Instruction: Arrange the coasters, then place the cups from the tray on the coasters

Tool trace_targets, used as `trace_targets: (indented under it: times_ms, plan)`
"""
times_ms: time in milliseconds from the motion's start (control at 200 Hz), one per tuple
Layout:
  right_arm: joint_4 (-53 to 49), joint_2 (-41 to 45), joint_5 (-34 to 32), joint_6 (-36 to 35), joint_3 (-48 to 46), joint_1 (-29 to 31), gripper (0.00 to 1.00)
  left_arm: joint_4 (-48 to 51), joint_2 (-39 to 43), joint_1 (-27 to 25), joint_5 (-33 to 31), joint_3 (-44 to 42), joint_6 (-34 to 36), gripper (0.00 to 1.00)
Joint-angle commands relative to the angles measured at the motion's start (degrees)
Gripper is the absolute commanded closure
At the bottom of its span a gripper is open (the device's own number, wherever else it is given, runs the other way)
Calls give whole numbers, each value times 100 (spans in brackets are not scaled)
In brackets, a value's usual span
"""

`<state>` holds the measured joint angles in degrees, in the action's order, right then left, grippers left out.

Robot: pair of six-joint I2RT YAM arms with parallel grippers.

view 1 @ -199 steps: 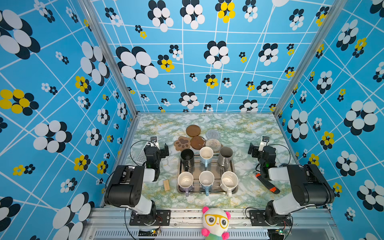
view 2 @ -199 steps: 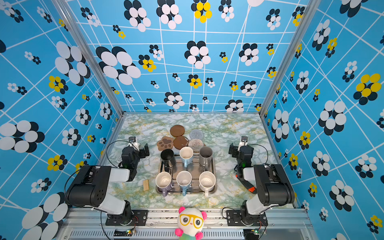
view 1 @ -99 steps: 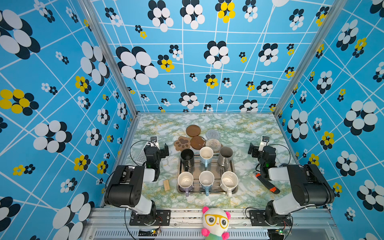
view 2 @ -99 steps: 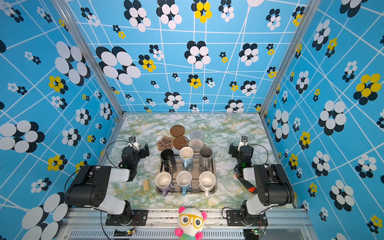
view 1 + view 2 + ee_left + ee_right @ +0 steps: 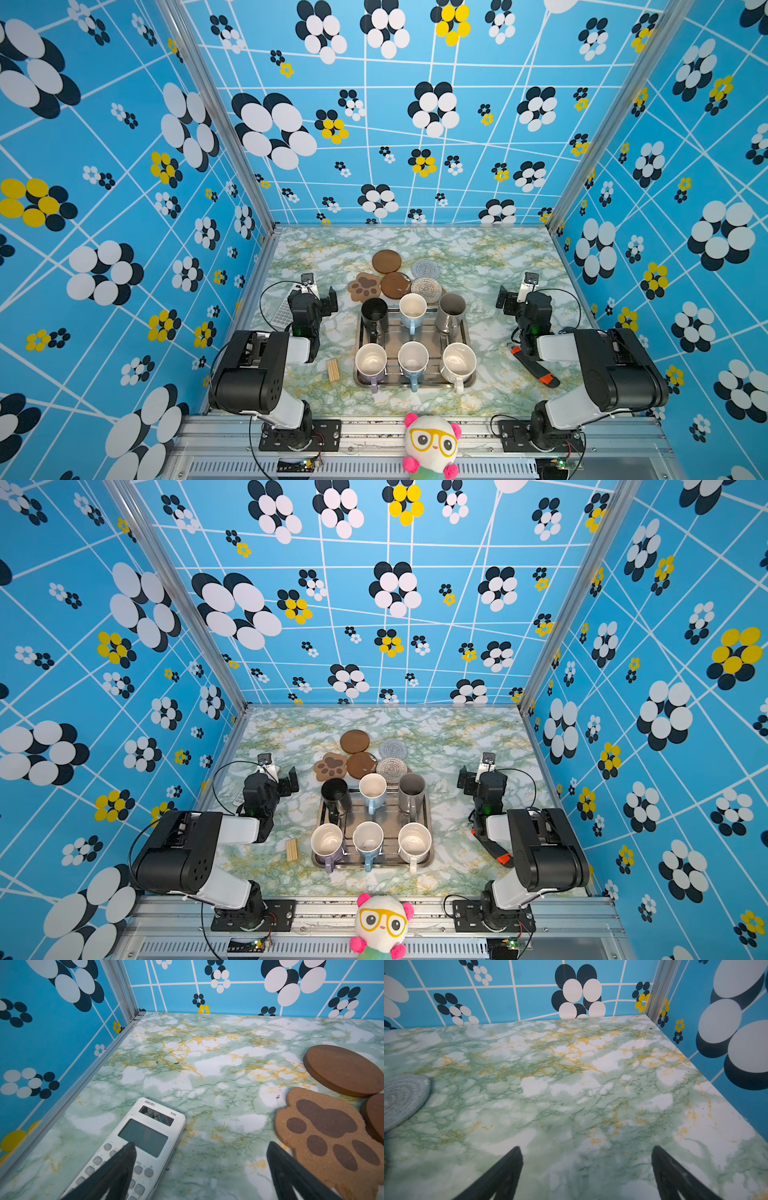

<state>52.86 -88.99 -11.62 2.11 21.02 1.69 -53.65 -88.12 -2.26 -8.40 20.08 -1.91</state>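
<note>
The steel tray (image 5: 392,337) at the front middle holds several cups: black (image 5: 374,312), light blue (image 5: 412,308) and grey (image 5: 451,308) behind, lavender (image 5: 370,360), light blue (image 5: 412,358) and white (image 5: 458,360) in front. Just behind it the coasters cluster: two brown discs (image 5: 386,261) (image 5: 395,285), a paw shape (image 5: 365,286), a grey-blue woven round (image 5: 425,269) and a tan woven round (image 5: 426,287). My left gripper (image 5: 200,1145) stands open beside the paw coaster (image 5: 328,1138). My right gripper (image 5: 586,1149) is open over bare table, apart from the grey-blue round (image 5: 402,1099).
A white calculator (image 5: 135,1142) lies under my left gripper's outer finger. A small bundle of wooden sticks (image 5: 332,370) sits left of the tray, and a black and orange tool (image 5: 536,368) lies to its right. A plush toy (image 5: 432,444) sits on the front rail.
</note>
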Motion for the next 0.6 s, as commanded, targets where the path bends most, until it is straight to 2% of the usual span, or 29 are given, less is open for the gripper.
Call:
trace_targets:
  times_ms: [0,155,375,425,480,545,600]
  plan:
    - [-65,18,38,-35,104,-13,1,12,-29,-11,-65,105,15,1]
    - [-64,18,45,-35,105,-12,1,12,-30,-11,-65,110,15,1]
    - [-264,114,-64,-14,192,-5,11,12,-30,-11,-65,110,15,2]
    - [-722,267,-194,30,344,-2,10,12,-30,-11,-65,111,15,5]
    - [-1814,543,-323,125,748,-3,10,46,0,-11,-162,150,35,7]
    - [-3121,752,-233,219,1427,-2,10,744,310,-11,-320,382,-50,7]
    - [-3600,810,90,224,1763,-3,10,1807,640,-9,-467,791,-152,7]
